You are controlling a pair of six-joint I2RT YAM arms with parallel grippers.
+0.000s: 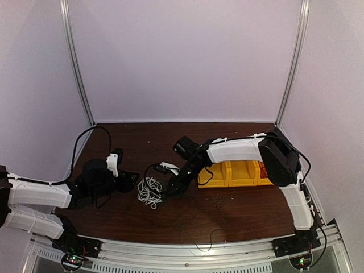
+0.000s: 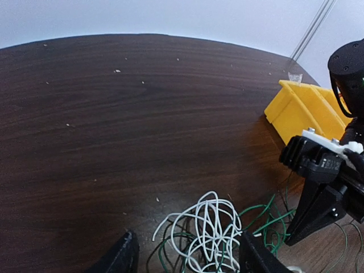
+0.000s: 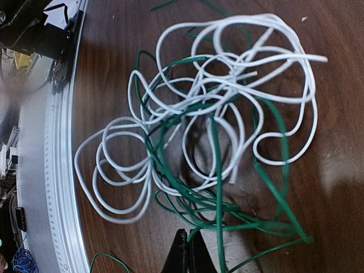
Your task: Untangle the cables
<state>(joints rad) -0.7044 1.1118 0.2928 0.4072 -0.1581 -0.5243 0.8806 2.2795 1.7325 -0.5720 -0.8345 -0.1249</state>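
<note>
Plainly, the cables (image 1: 149, 192) lie as a loose tangle on the bench (image 1: 142, 142) between the two grippers, just ahead of the left gripper (image 2: 187, 259), whose fingers stand apart and released, and just beyond the tips of the right gripper (image 3: 187, 253), whose jaws are clenched together. The overhead view shows mostly white loops, whereas both wrist views show green strands woven through the white; whether the right gripper pinches a green strand I cannot tell. Yellow bins (image 2: 301, 108) sit farther ahead and to the right of the left gripper.
</note>
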